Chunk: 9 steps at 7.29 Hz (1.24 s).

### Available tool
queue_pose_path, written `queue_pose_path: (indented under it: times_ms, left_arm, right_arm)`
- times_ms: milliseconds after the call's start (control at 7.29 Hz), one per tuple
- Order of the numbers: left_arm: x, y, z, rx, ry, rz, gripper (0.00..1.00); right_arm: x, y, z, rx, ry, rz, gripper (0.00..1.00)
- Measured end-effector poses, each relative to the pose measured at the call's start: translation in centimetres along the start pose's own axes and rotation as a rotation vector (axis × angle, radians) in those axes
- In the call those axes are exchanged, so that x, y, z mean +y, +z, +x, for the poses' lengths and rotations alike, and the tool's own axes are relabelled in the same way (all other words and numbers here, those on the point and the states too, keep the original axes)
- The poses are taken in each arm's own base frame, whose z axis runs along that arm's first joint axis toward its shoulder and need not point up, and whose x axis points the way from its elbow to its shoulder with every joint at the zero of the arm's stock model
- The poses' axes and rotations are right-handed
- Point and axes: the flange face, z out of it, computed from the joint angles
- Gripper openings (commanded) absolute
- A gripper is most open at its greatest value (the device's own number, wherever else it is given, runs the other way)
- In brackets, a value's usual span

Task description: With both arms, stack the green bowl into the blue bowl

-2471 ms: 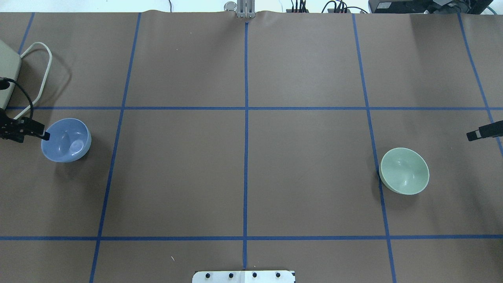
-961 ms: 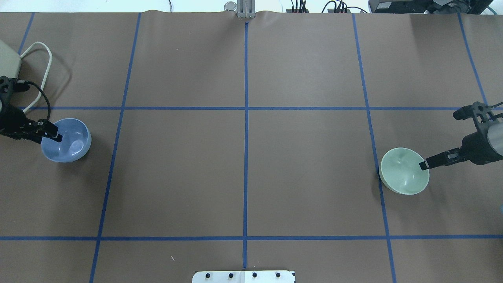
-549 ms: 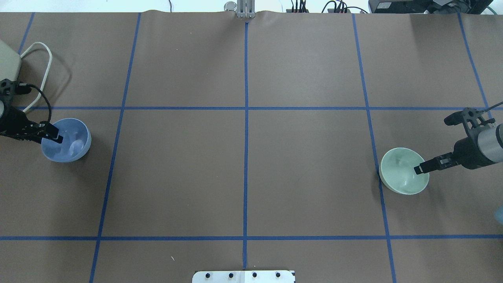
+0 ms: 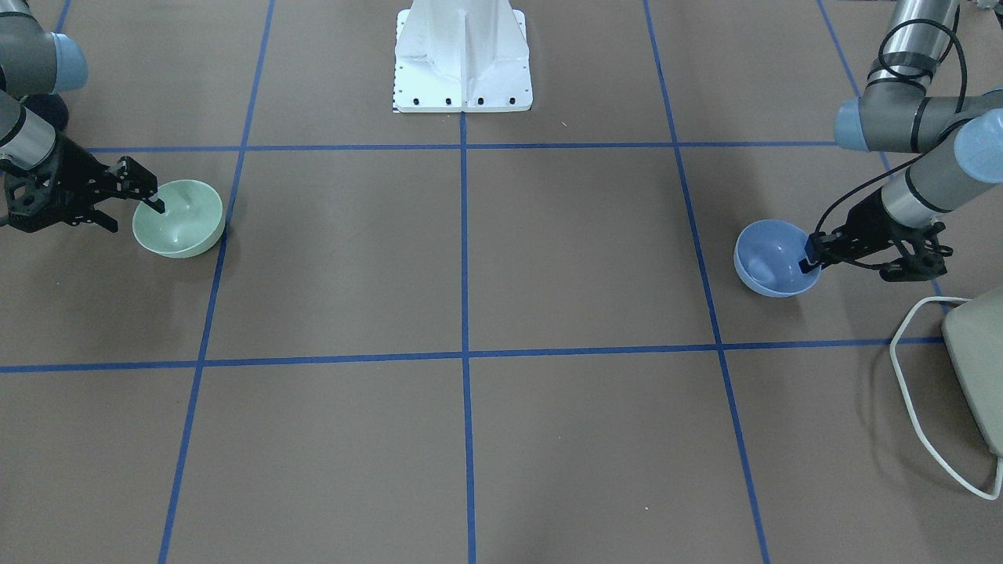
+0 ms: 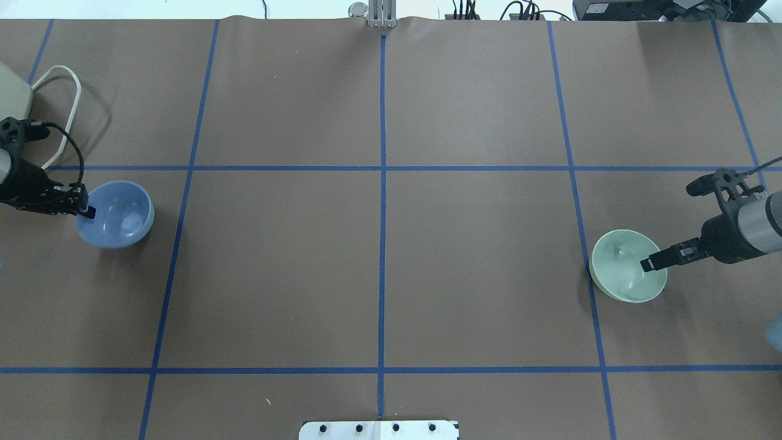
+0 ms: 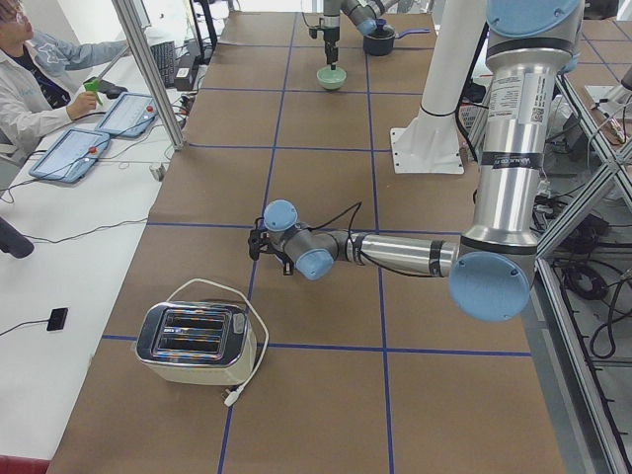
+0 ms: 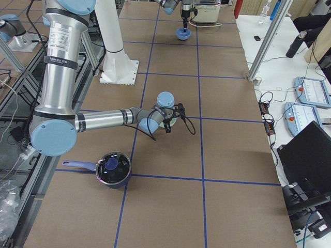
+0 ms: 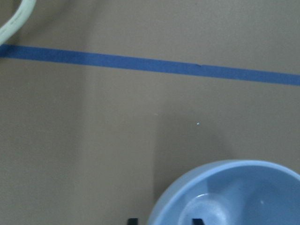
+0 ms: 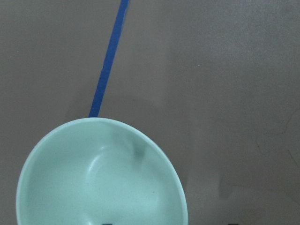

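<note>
The blue bowl (image 5: pixel 119 214) stands at the table's left; it also shows in the front view (image 4: pixel 772 262) and the left wrist view (image 8: pixel 243 197). My left gripper (image 5: pixel 84 209) is narrowed onto its left rim, one finger inside and one outside. The green bowl (image 5: pixel 626 266) stands at the right, upright, and shows in the front view (image 4: pixel 180 219) and the right wrist view (image 9: pixel 98 178). My right gripper (image 5: pixel 658 261) is open and straddles its right rim without clamping it; one finger (image 5: pixel 647 264) is inside the bowl.
A toaster (image 6: pixel 195 341) with a white cable (image 5: pixel 67 104) stands just beyond the blue bowl at the left edge. A dark lidded pot (image 7: pixel 111 169) stands near the robot's right side. The white pedestal (image 4: pixel 462 55) is at the middle. An operator (image 6: pixel 30 69) sits across the table.
My right gripper came in from the right edge and set a finger inside the green bowl. My left gripper closed on the blue bowl's rim, and that bowl shifted slightly right.
</note>
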Motion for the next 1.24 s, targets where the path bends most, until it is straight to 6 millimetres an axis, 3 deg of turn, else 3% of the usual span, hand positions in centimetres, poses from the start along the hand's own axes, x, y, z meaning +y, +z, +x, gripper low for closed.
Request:
queue_pose_path:
  times_ms: [686, 961, 1235]
  left_arm:
    - [0.1, -0.1, 0.0, 0.001, -0.005, 0.001, 0.0]
    - [0.4, -1.1, 1.1, 0.017, 0.006, 0.01, 0.0]
    - [0.7, -2.3, 2.5, 0.04, 0.003, 0.018, 0.0]
  right_arm:
    - [0.3, 1.2, -0.2, 0.018, -0.02, -0.007, 0.85]
    - [0.4, 2.0, -0.3, 0.02, -0.037, -0.004, 0.84]
    - [0.5, 2.3, -0.1, 0.016, -0.044, -0.001, 0.68]
